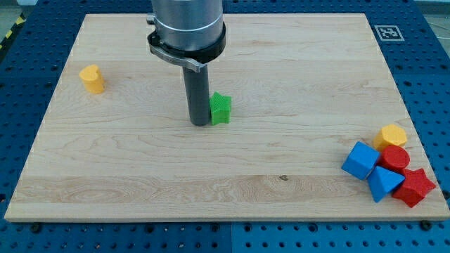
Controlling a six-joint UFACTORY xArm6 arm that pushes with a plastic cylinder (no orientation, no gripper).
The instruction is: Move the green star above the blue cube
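At the view's far left a yellow heart (91, 78) is sitting alone, smooth and matte like moulded plastic. Near the middle, my tip (200, 124) is pressing against the left side of the green star (220, 108), a small ridged block partly hidden behind the dark, straight rod; with no jaws to it, the rod is grasping nothing and only pushing. I judge the push step is under way but far from done, since the star is lying well apart from the blue cube (360, 160) at the view's right. The next move is calling for a long shove rightward, ending just above that cube. Beside the cube, a blue wedge-like block (383, 183), a yellow cylinder (391, 135), a red cylinder (394, 159) and a red star (415, 186) are clustering on the pale, grained wooden board (281, 77).
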